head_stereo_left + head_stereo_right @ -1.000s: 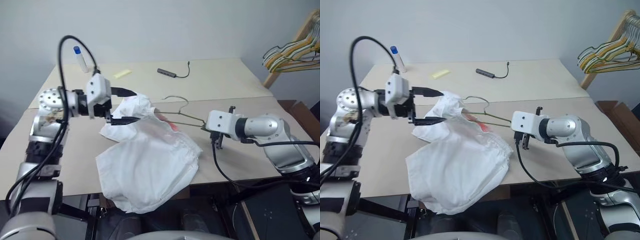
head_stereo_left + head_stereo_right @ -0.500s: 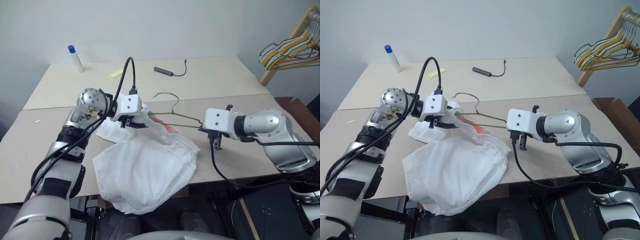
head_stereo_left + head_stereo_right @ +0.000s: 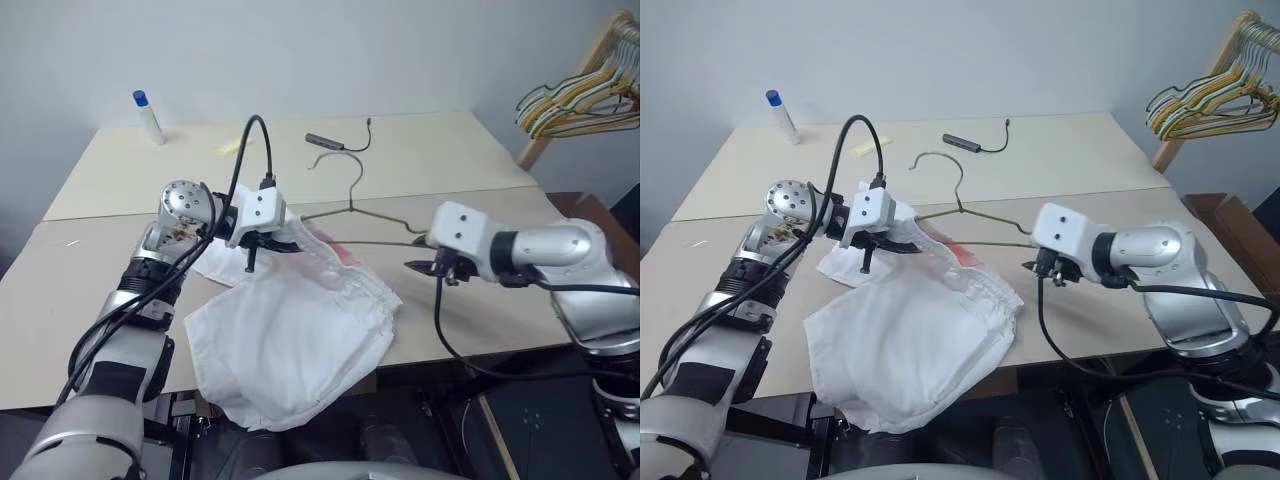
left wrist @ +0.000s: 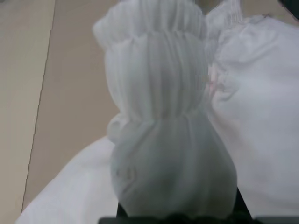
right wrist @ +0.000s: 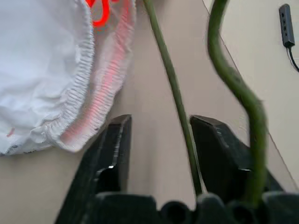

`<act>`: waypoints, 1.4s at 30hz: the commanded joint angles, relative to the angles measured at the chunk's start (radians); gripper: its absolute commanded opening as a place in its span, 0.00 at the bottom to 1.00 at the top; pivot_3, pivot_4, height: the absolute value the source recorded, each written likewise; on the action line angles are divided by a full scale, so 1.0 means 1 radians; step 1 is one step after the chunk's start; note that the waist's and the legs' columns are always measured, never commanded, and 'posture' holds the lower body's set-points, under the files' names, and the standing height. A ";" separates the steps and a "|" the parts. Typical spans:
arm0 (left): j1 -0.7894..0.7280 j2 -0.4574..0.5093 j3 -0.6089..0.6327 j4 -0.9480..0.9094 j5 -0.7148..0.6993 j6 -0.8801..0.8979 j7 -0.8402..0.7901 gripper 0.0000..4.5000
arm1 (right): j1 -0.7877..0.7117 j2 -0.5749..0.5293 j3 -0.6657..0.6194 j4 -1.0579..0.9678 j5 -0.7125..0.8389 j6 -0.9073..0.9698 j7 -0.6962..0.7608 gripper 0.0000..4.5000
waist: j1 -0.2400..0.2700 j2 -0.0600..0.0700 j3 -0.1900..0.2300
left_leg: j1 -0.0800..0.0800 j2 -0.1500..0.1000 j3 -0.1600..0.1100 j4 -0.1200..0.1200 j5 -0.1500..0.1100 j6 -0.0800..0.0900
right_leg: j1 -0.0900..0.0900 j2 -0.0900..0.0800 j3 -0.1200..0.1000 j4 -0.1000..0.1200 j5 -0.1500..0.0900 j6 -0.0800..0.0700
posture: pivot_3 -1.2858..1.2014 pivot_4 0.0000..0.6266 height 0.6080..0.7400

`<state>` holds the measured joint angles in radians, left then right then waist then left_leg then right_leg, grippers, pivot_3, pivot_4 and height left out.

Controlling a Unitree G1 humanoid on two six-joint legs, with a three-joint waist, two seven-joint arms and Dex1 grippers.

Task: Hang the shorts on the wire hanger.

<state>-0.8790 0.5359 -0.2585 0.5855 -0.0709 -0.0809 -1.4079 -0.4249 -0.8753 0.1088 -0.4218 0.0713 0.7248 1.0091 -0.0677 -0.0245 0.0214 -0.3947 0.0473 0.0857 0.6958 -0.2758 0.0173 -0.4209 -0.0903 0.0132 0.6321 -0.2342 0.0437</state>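
Observation:
The white shorts (image 3: 300, 330) lie crumpled on the near table, one end hanging over the front edge. My left gripper (image 3: 280, 243) is shut on their gathered waistband (image 4: 156, 84), which bunches up right at the fingers. The wire hanger (image 3: 352, 190) reaches out of the shorts toward the right, with its hook raised toward the far table. Its right end sits in my right gripper (image 3: 425, 265). That gripper is open: the green wire (image 5: 173, 88) runs between the two spread fingers (image 5: 114, 154), beside the pink-tinted waistband (image 5: 105, 79).
On the far table stand a white tube with a blue cap (image 3: 150, 115), a yellow note (image 3: 232, 147) and a dark bar with a cable (image 3: 325, 141). A wooden rack of hangers (image 3: 580, 95) stands at the far right, above a cardboard box (image 3: 600, 215).
My left gripper came down and closed on the waistband. My right gripper opened and drew back a little, and the hanger's hook swung up toward the far table.

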 commanded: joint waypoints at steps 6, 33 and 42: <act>0.013 0.049 0.087 -0.047 -0.055 0.093 0.034 0.02 | 0.282 -0.018 -0.216 -0.084 0.154 0.116 -0.013 1.00 | -0.005 0.000 0.000 | 0.001 0.000 0.000 0.000 0.000 0.001 | 0.000 0.001 0.001 0.001 0.000 0.000 | 0.48 0.00 1.00; 0.034 0.098 0.119 -0.105 -0.104 0.219 -0.027 0.02 | 0.224 0.397 -0.128 0.040 0.316 0.357 -0.410 0.01 | -0.010 -0.001 -0.001 | 0.003 0.000 -0.001 0.000 0.000 0.001 | 0.002 0.001 0.001 0.001 0.001 0.000 | 0.48 0.00 1.00; 0.122 0.230 0.074 -0.076 -0.012 0.084 -0.069 0.02 | 0.123 0.211 -0.232 0.174 0.354 0.251 -0.295 0.01 | -0.026 -0.001 -0.001 | 0.003 0.000 -0.001 -0.001 0.000 0.001 | 0.002 0.001 0.001 0.001 0.001 0.000 | 0.47 0.00 1.00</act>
<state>-0.7421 0.7210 -0.2012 0.4970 -0.1119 0.0201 -1.4889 -0.2993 -0.6284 -0.0652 -0.2663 0.4295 1.0084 0.7019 -0.0938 -0.0251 0.0207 -0.3917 0.0478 0.0845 0.6950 -0.2763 0.0181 -0.4188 -0.0895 0.0138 0.6333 -0.2335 0.0437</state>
